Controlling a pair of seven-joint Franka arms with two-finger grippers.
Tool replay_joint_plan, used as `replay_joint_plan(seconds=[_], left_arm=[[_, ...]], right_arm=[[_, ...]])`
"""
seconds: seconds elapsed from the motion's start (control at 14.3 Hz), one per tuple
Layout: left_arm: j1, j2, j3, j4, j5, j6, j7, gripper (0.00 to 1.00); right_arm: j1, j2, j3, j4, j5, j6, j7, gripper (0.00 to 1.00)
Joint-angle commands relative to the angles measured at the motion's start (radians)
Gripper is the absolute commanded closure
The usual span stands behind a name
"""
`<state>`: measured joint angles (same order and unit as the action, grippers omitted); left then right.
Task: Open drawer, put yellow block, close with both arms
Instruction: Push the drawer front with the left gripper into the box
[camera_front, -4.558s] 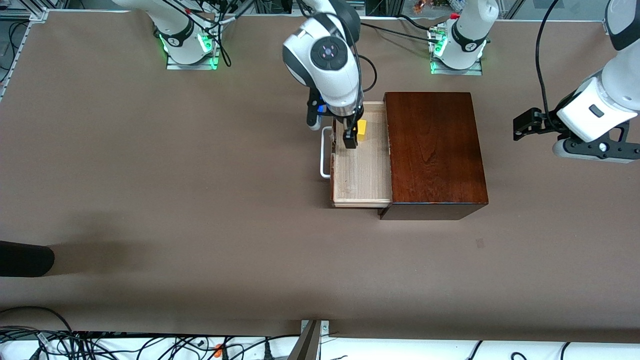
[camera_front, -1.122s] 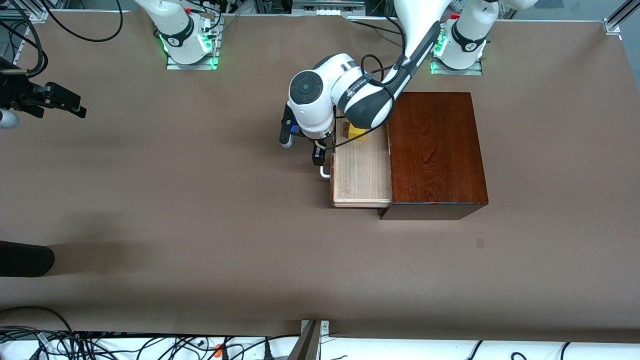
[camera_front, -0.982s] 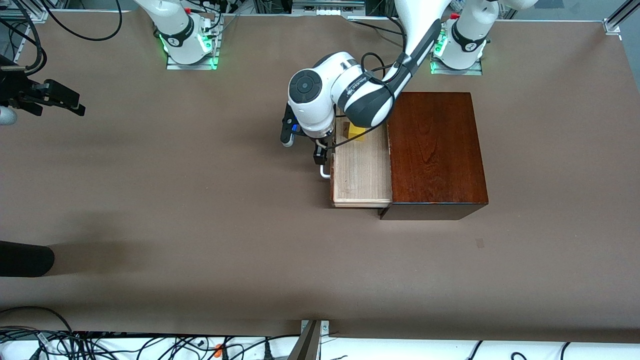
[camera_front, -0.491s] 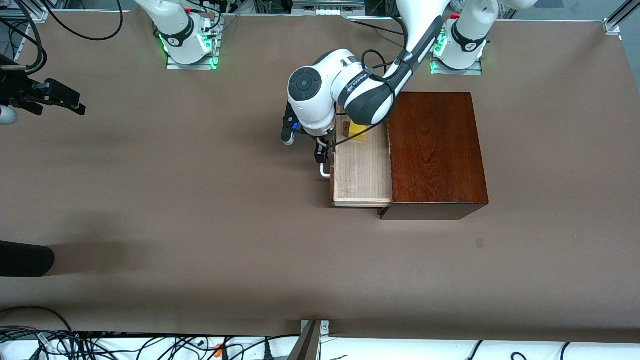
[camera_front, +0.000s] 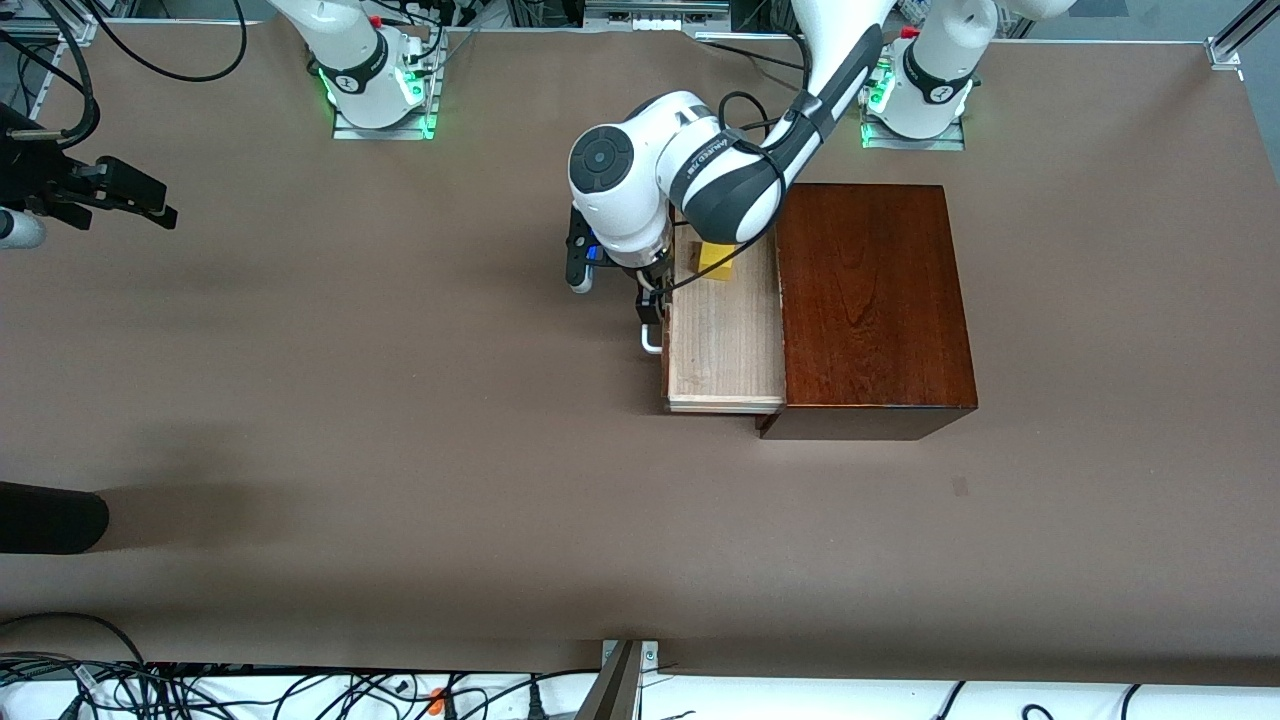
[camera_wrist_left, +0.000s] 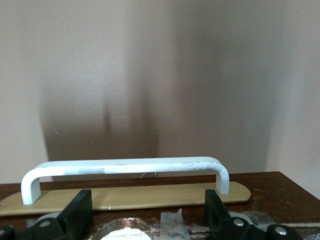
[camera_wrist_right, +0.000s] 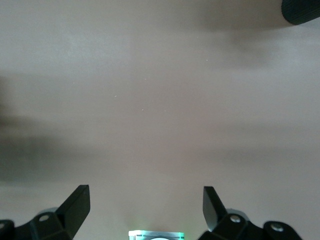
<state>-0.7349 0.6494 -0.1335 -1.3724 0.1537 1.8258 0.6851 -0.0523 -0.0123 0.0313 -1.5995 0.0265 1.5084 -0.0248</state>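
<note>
The drawer (camera_front: 725, 350) stands pulled out of the reddish-brown box (camera_front: 870, 300), toward the right arm's end of the table. The yellow block (camera_front: 716, 259) lies in the drawer, at the end farther from the front camera, half hidden under the left arm. My left gripper (camera_front: 650, 306) is down at the drawer's dark front, beside the white handle (camera_front: 651, 345). In the left wrist view that gripper (camera_wrist_left: 146, 220) is open, its fingers (camera_wrist_left: 77, 217) wide apart just above the front's top edge, with the handle (camera_wrist_left: 125, 167) ahead. My right gripper (camera_front: 150, 200) waits open at the right arm's end of the table.
In the right wrist view the right gripper (camera_wrist_right: 146, 207) hangs over bare brown table, and the lit base (camera_wrist_right: 154, 234) of its arm shows below. A dark object (camera_front: 50, 517) pokes in at the right arm's end of the table. Cables (camera_front: 200, 690) run along the table edge nearer the front camera.
Seconds ago the right gripper was over the drawer beside the block; it has since pulled away and the left arm has come to the drawer front. In the last second the left arm only shifted slightly.
</note>
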Motion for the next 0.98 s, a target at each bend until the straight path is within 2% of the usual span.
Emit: replay_joint_plan(seconds=[0.0, 0.28, 0.63, 0.91], left_arm=[[0.023, -0.063, 0.021, -0.074, 0.066, -0.152, 0.005, 0.00], [0.060, -0.065, 0.020, -0.076, 0.066, -0.186, 0.005, 0.00], [0.118, -0.096, 0.018, -0.135, 0.066, -0.218, 0.004, 0.00], [0.124, -0.108, 0.023, -0.143, 0.066, -0.275, 0.004, 0.00]], right_arm=[[-0.009, -0.006, 0.015, 0.006, -0.017, -0.003, -0.006, 0.00], [-0.011, 0.003, 0.013, 0.007, -0.010, -0.002, -0.003, 0.00], [-0.011, 0.003, 0.013, 0.007, -0.007, -0.005, -0.001, 0.00], [-0.011, 0.003, 0.013, 0.006, -0.007, -0.007, -0.001, 0.00]])
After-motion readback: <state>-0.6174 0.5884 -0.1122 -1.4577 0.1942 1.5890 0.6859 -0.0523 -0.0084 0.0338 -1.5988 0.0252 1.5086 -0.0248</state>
